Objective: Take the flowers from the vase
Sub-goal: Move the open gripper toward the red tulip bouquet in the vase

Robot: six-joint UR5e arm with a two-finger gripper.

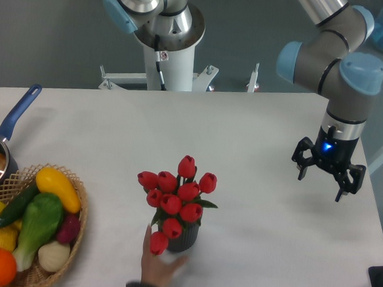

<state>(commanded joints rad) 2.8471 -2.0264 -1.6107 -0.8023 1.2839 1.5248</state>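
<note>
The flowers are standing in the vase near the table's front middle, while a person's hand is touching the vase from six o'clock. The gripper is hanging well apart at about two o'clock from the bunch, fingers spread and holding nothing. A basket of produce is sitting at nine o'clock, beside a saucepan.

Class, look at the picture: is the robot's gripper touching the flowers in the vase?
Apart. The fixed camera shows the gripper hovering open far to the right, with bare table between it and the flowers.
</note>
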